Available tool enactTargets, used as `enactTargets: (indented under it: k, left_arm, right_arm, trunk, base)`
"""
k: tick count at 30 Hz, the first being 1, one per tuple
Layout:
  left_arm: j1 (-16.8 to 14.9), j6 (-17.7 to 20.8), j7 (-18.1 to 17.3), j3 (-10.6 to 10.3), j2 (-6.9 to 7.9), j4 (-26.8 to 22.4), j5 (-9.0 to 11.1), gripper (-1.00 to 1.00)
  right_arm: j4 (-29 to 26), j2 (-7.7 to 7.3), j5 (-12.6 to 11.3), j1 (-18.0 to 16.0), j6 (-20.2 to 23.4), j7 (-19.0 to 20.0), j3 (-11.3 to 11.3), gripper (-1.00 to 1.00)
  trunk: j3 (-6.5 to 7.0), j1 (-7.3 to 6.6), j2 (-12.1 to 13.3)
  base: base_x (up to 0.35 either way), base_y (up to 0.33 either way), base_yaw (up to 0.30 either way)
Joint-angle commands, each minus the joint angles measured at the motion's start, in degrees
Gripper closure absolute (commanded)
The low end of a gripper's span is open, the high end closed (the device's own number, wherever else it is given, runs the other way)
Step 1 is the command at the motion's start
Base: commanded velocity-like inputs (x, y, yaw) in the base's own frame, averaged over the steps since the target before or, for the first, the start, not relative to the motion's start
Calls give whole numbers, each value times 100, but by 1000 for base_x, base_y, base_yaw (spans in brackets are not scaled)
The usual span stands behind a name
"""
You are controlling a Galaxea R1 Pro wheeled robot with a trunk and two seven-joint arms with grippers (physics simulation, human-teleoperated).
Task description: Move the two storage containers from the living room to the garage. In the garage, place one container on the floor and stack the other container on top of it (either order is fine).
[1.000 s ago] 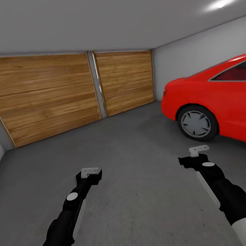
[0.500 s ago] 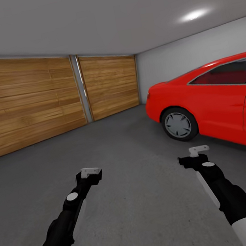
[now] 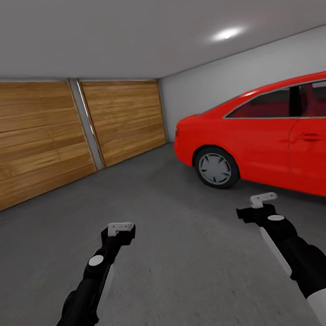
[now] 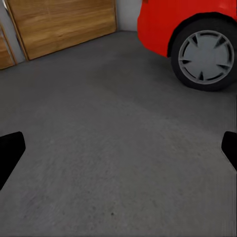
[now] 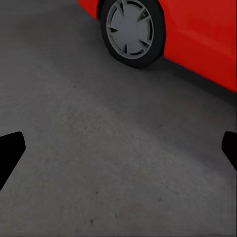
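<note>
I am in the garage, over its grey concrete floor [image 3: 190, 264]. The two storage containers and the living room are out of view. My left gripper [image 3: 119, 226] is held out low in front of me, open and empty; in the left wrist view its dark fingertips [image 4: 10, 150] sit wide apart over bare floor. My right gripper [image 3: 263, 198] is held out the same way, open and empty, its fingertips [image 5: 10, 148] spread over floor near the car's wheel.
A red car [image 3: 275, 136] stands at the right, its rear wheel [image 3: 216, 168] closest to my right arm. Two wooden panel doors [image 3: 123, 117] line the far left wall, and a white wall [image 3: 199, 93] closes the back. Open concrete lies ahead.
The view has swung to the right: the wooden doors have slid left in the picture and more of the car's side shows. Both arms keep the same pose.
</note>
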Motion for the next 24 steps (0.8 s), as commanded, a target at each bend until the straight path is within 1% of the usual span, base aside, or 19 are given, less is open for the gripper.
enactTargets:
  k: [1, 24]
  left_arm:
    - [-2, 34, -6, -6, 5, -10, 3, -100]
    - [-2, 35, -8, 6, 5, 132, -8, -100]
  right_arm:
    - [-5, -1, 3, -5, 31, -19, 8, -100]
    - [-5, -1, -4, -5, 25, -19, 9, -100]
  trunk:
    - [16, -23, 38]
    - [529, -528, 960]
  base:
    - [0, 0, -253]
    - [0, 0, -248]
